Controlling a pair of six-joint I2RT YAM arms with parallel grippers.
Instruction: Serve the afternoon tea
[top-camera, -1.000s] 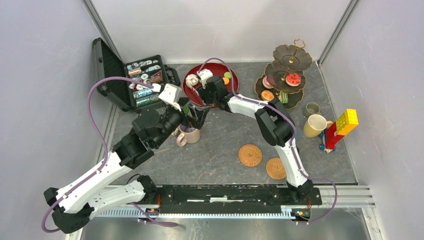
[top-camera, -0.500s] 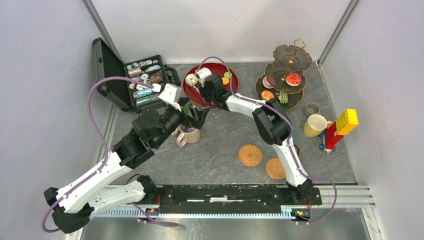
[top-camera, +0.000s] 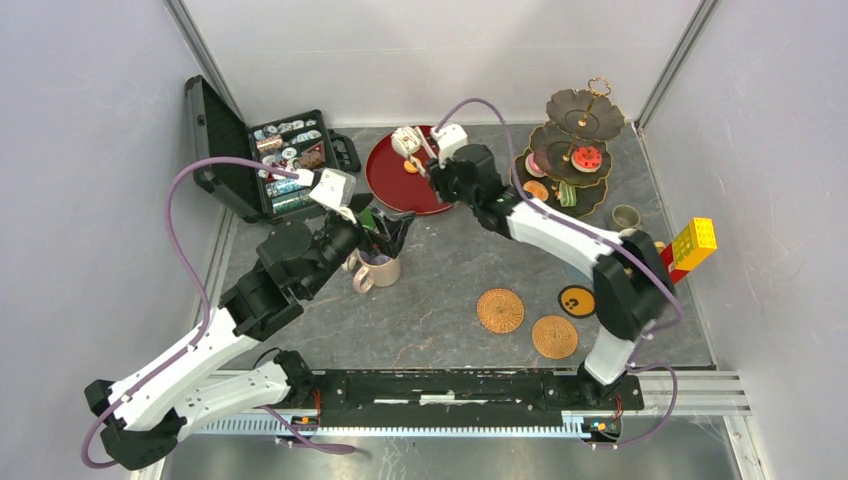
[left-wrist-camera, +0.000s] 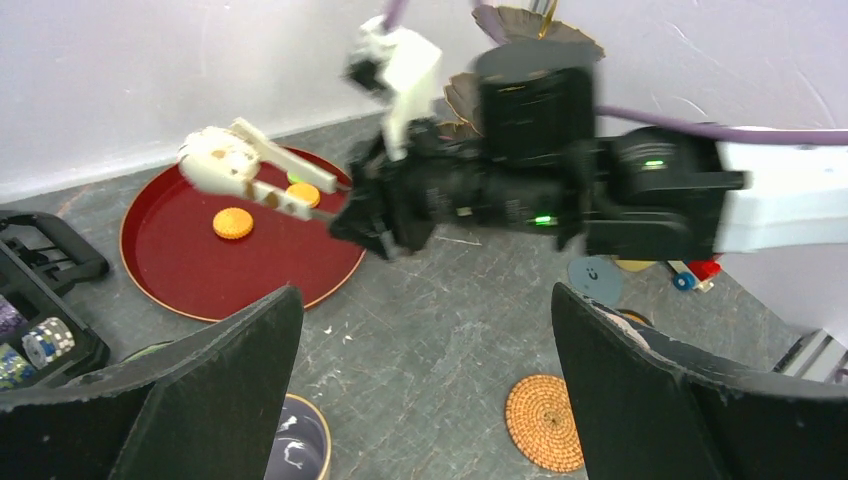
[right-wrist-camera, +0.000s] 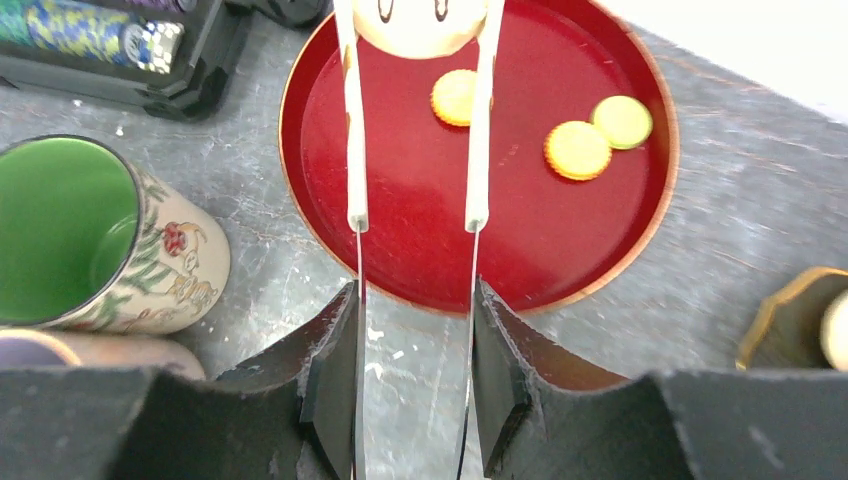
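Your right hand (right-wrist-camera: 414, 310) is clenched on the tongs (right-wrist-camera: 352, 150), which pinch a pale cake (right-wrist-camera: 420, 25) above the tray (right-wrist-camera: 420, 260); it looks light, hard and slippery, so squeeze its round sides evenly toward the stand (top-camera: 570, 150), while your left hand (left-wrist-camera: 425, 300) hangs released.

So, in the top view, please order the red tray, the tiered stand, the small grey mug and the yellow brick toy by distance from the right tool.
From the right tool, gripping white tongs:
1. Red tray, right under it.
2. Tiered stand, to the right, at the back.
3. Small grey mug, farther right.
4. Yellow brick toy, at the right edge.
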